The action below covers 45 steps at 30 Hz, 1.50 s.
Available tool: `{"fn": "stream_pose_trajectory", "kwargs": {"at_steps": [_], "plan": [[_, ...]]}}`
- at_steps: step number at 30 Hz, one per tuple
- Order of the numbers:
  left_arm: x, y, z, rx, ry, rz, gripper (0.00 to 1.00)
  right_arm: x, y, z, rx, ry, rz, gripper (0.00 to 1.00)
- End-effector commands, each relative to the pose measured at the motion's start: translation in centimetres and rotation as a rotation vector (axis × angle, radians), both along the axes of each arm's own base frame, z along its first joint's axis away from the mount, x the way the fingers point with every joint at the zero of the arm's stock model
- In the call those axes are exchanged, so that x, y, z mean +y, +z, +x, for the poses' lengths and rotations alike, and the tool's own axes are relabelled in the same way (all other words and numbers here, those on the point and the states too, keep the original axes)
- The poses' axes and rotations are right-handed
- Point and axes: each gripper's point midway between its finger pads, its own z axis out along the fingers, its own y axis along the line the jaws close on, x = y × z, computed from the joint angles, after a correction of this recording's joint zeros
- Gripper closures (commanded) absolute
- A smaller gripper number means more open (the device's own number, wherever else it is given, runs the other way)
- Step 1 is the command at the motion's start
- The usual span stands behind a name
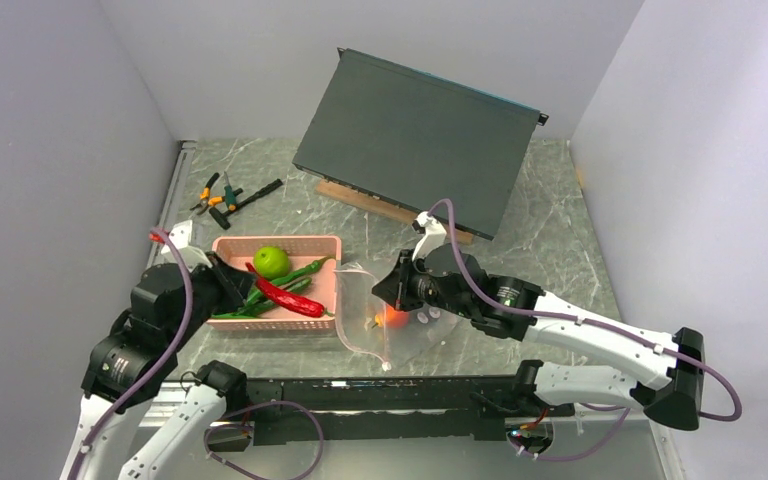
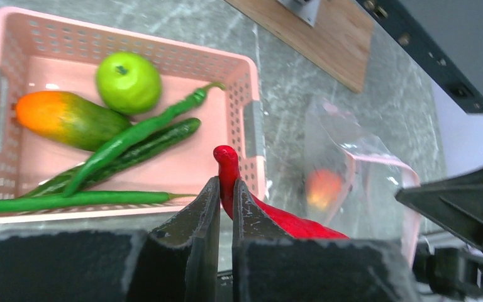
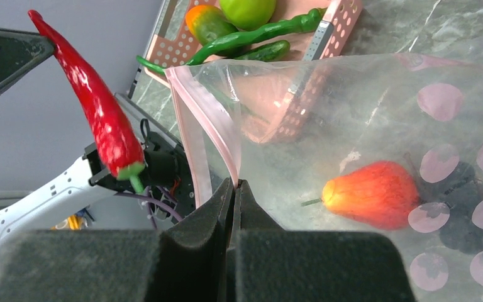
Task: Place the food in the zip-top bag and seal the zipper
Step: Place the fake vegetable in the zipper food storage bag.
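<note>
The left gripper (image 2: 225, 192) pinches a red chili (image 2: 227, 165). The right gripper (image 3: 234, 189) pinches the zipper (image 3: 209, 119), holding the zip-top bag (image 3: 365, 107) open. Next, the chili should move right, into the bag.

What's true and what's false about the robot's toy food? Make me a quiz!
1. The left gripper holds a red chili pepper. True.
2. The green apple is inside the zip-top bag. False: it sits in the pink basket.
3. The right gripper pinches the bag's pink zipper edge. True.
4. The bag is empty. False: a red-orange fruit lies inside it.
</note>
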Motion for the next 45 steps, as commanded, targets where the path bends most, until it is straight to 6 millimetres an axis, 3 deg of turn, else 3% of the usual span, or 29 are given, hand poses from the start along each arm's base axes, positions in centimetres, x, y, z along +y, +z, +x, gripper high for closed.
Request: {"fn": "stream_pose_trajectory", "kwargs": {"at_steps": [1, 6, 10, 13, 28, 34, 45], "plan": [[-3.5, 1.6, -0.4, -0.008, -0.199, -0.059, 1.00, 1.0, 2.3, 0.3, -0.026, 0.011, 0.065, 1.00], [-5.2, 1.8, 0.3, -0.011, -0.240, -0.132, 1.00, 1.1, 2.4, 0.4, -0.025, 0.005, 0.068, 1.00], [-4.8, 0.5, 1.1, 0.035, -0.173, -0.128, 1.00, 1.3, 2.5, 0.5, -0.022, 0.005, 0.071, 1.00], [-5.4, 0.7, 1.3, 0.014, -0.173, -0.122, 1.00, 1.4, 2.6, 0.6, -0.020, 0.001, 0.072, 1.00], [-6.4, 2.3, 2.4, -0.074, 0.012, 0.103, 1.00, 2.0, 4.6, 0.8, -0.018, -0.003, 0.116, 1.00], [-8.8, 3.6, 1.8, -0.085, 0.010, 0.156, 1.00, 1.9, 4.6, 0.9, -0.011, -0.019, 0.125, 1.00], [-13.0, 2.8, 0.4, -0.046, -0.034, 0.278, 1.00, 1.1, 6.3, 0.7, -0.025, -0.044, 0.200, 1.00]]}}
